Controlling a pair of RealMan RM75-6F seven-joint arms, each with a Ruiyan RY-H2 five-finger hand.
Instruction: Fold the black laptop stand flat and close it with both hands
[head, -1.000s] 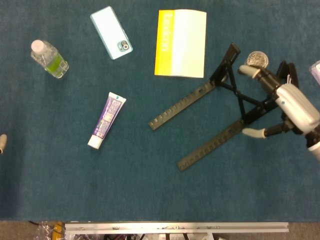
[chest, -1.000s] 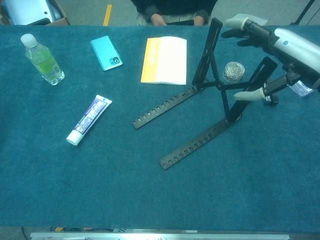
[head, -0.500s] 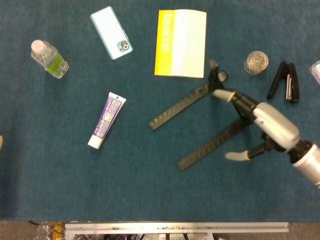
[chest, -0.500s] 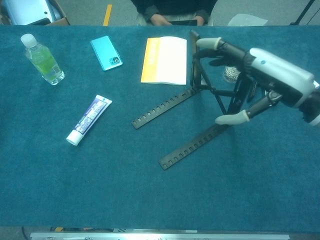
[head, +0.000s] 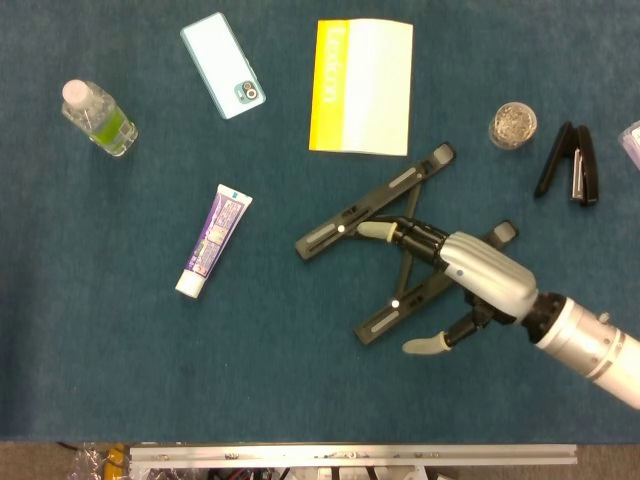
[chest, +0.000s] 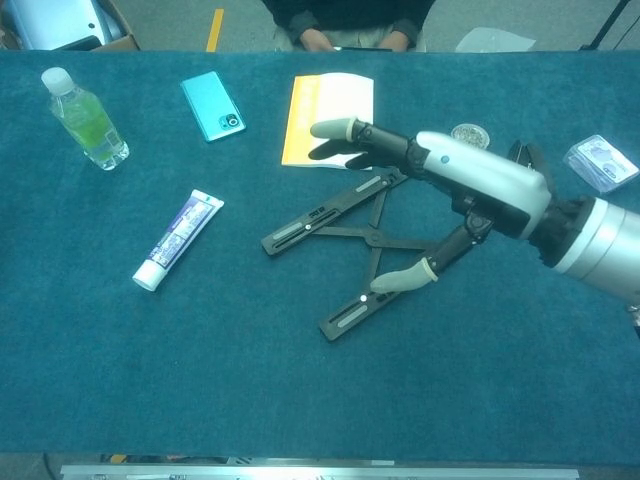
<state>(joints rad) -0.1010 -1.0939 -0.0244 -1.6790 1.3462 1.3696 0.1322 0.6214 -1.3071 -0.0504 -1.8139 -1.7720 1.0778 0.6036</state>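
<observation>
— What am I looking at nearest me?

— My right hand (head: 470, 285), white-shelled with pale fingertips, is spread wide over the black metal laptop stand (head: 375, 215). The thumb (chest: 405, 278) hangs low by the stand's near rail, and the long fingers (chest: 345, 131) reach out above its far rail. I hold nothing in it; whether the palm presses on the stand's right end I cannot tell, since the hand covers that part.

— And the stand itself?

— It lies flat on the blue cloth-covered table (head: 150, 380), right of centre, its two slotted rails side by side with the crossed struts between them.

— Your left hand?

— Neither camera shows it.

— What sits around the stand?

— To its left lies a purple-and-white toothpaste tube (head: 213, 241). Beyond the stand is a yellow-and-white booklet (head: 361, 86), just off the far rail's tip. Further left are a pale blue smartphone (head: 223, 64), face down, and a clear plastic bottle of green liquid (head: 98, 117). At far right are a small round clear jar (head: 512, 124) and a black stapler (head: 569, 165).
</observation>
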